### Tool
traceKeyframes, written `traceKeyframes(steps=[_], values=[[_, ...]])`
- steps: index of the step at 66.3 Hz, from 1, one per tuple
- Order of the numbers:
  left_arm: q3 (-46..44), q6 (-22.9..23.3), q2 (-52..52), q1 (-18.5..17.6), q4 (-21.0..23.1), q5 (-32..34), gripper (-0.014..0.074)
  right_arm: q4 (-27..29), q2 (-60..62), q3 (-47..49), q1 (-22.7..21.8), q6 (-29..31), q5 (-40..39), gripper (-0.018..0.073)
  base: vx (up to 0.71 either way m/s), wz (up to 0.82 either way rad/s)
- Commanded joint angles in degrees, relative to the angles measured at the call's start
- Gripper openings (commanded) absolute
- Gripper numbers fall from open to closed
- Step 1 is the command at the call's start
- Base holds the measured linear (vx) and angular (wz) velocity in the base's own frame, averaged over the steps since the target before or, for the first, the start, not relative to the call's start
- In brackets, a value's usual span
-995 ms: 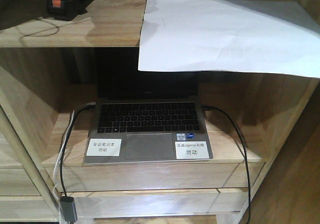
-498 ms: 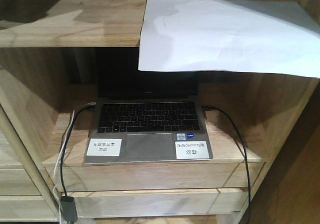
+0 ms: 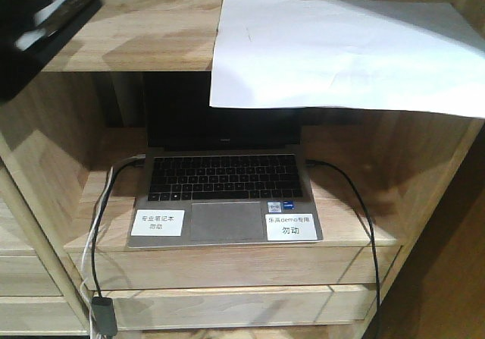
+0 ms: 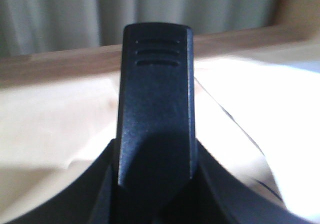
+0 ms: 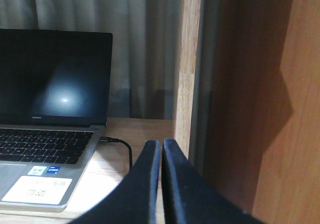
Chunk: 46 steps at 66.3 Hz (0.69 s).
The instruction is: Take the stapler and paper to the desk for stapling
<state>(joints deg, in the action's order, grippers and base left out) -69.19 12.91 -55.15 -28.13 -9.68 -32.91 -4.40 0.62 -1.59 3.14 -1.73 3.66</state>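
Note:
In the left wrist view my left gripper [image 4: 155,146] is shut on the black stapler [image 4: 155,88], whose grooved end sticks up between the jaws. A bright white sheet [image 4: 285,119] lies behind it on the right. In the front view the paper [image 3: 341,51] lies on the shelving unit's upper shelf [image 3: 151,28] and overhangs its front edge. My left arm [image 3: 38,28] is a dark blur at the top left. My right gripper [image 5: 162,145] is shut and empty, beside the shelf's upright post [image 5: 187,68]. The desk is out of view.
An open laptop [image 3: 223,195] with two white labels sits on the lower shelf; it also shows in the right wrist view [image 5: 50,108]. Black cables [image 3: 364,225] run from both its sides. The shelf's side walls close in left and right.
My left gripper has lifted the stapler off the left end of the upper shelf, left the front view, and now shows as a dark blur nearer the camera. The paper has not moved.

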Motion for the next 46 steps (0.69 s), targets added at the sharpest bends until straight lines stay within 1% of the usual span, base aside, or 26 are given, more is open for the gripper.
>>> traceKeyframes(steps=[1, 8, 21, 29, 46], values=[[2.72, -1.89, 6.04, -0.51, 0.51, 4.33, -0.0008, -0.25, 0.79, -0.22, -0.27, 0.11, -4.39, -0.0009, 0.0, 0.0], [8.76, -4.18, 12.33, -0.51, 0.64, 1.54, -0.0008, -0.25, 0.79, -0.22, -0.27, 0.11, -4.39, -0.0009, 0.0, 0.0], [20.49, -4.18, 22.49, -0.51, 1.14, -0.44, -0.0008, -0.25, 0.79, -0.22, -0.27, 0.11, -4.39, -0.0009, 0.0, 0.0], [27.43, -6.08, 28.44, -0.51, 1.34, -1.09, -0.0008, -0.25, 0.79, -0.22, -0.27, 0.11, -4.39, -0.0009, 0.0, 0.0], [38.92, -9.11, 39.23, -0.51, 6.62, -1.5, -0.0008, -0.25, 0.79, -0.22, -0.27, 0.11, -4.39, -0.0009, 0.0, 0.0]])
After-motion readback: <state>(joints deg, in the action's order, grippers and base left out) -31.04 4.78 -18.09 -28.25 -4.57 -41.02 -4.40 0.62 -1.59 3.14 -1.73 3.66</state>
